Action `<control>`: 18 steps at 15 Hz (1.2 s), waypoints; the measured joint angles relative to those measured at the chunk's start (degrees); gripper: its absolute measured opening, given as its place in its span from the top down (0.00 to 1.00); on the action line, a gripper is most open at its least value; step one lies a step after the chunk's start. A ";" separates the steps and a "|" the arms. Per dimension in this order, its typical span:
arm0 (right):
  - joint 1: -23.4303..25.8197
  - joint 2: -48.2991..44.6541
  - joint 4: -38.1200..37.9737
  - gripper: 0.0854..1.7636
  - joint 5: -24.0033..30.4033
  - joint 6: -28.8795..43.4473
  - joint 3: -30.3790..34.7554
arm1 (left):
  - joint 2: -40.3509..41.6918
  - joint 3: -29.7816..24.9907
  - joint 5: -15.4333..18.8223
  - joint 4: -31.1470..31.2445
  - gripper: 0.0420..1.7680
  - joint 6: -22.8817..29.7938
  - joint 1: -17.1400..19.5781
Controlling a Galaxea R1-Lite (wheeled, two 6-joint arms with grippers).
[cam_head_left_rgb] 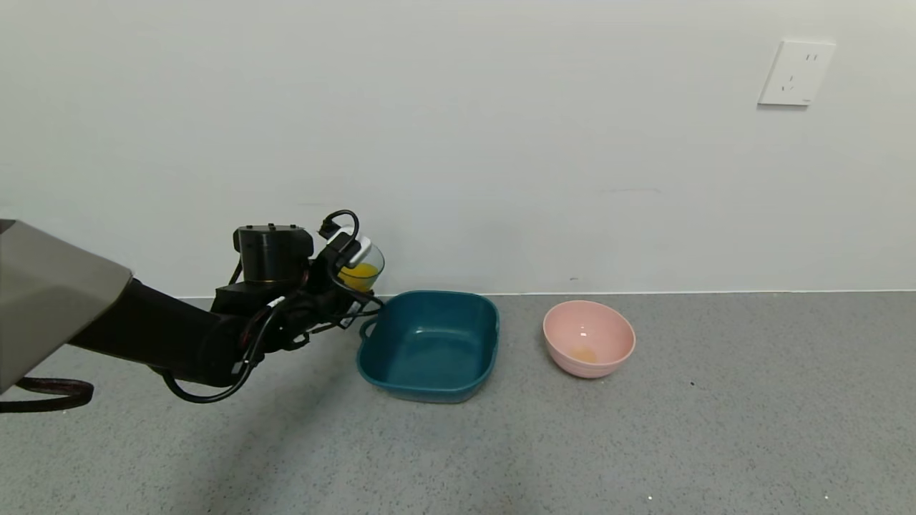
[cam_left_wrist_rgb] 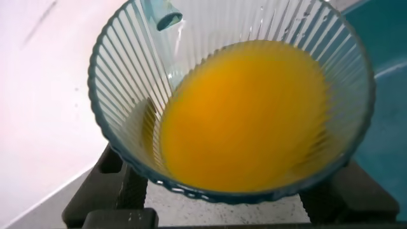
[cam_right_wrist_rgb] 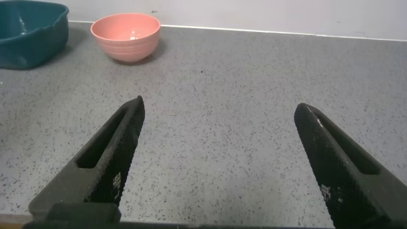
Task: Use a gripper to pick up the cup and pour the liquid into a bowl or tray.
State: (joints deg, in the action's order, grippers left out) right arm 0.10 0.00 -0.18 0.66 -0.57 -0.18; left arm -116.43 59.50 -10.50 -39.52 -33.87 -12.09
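At the left of the head frame, a grey angular shell is giving way to a matte black left arm (cam_head_left_rgb: 164, 336), with a black cylindrical wrist block and glossy black cables looping beneath. A white clip is showing near the left gripper (cam_head_left_rgb: 351, 275). The right gripper (cam_right_wrist_rgb: 222, 159) is showing two black, finely textured, tapering jaws with slotted faces.

Soft, even light fills all 3 views, bright on the pale wall (cam_head_left_rgb: 501, 143). The left arm (cam_head_left_rgb: 164, 336) casts a broad, faint shadow across the grey counter (cam_head_left_rgb: 715, 429) toward its near left corner. Small highlights glint inside the pink bowl (cam_head_left_rgb: 588, 337). In the left wrist view the liquid (cam_left_wrist_rgb: 245, 114) looks smeared with motion blur.
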 joint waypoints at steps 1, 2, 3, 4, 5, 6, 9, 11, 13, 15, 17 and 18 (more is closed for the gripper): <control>0.00 0.00 0.00 0.03 0.02 0.00 0.00 | 0.00 0.06 -0.68 0.11 0.27 -0.91 -0.26; 0.00 0.00 0.00 0.03 0.02 0.00 0.00 | 0.01 0.20 -1.27 0.72 0.27 -1.77 -0.46; 0.00 0.00 0.00 0.03 0.00 -0.02 0.00 | 0.09 0.37 -1.62 2.21 0.27 -2.71 -0.74; 0.00 0.00 0.00 0.03 0.00 -0.02 0.00 | 0.17 0.67 -1.66 3.23 0.27 -3.25 -1.07; 0.00 0.00 0.00 0.03 0.00 -0.02 0.00 | 0.20 0.89 -1.66 3.50 0.27 -3.97 -1.44; 0.00 0.00 0.00 0.03 0.02 0.00 0.00 | 0.20 0.96 -1.66 3.67 0.27 -4.85 -1.79; 0.00 0.00 0.00 0.03 0.02 -0.02 0.00 | 0.04 0.96 -3.01 3.91 0.27 -8.25 -2.78; 0.00 0.00 0.02 0.03 0.02 0.00 0.00 | -0.29 1.00 -4.77 3.89 0.27 -10.68 -3.50; 0.00 0.00 0.00 0.03 0.02 0.00 0.00 | -0.63 1.08 -5.73 3.89 0.27 -12.02 -4.16; 0.00 0.00 0.00 0.03 0.02 -0.02 0.00 | -0.77 1.08 -6.31 3.91 0.27 -13.59 -4.66; 0.00 0.00 0.00 0.03 0.02 -0.05 0.00 | -0.74 1.00 -7.14 3.89 0.27 -16.02 -5.00; 0.00 0.00 0.02 0.03 0.02 -0.05 0.00 | -0.71 0.98 -7.91 3.75 0.27 -17.57 -5.07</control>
State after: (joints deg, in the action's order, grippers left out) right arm 0.10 0.00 -0.16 0.68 -0.62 -0.18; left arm -117.14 60.48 -18.41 -35.77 -51.43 -17.16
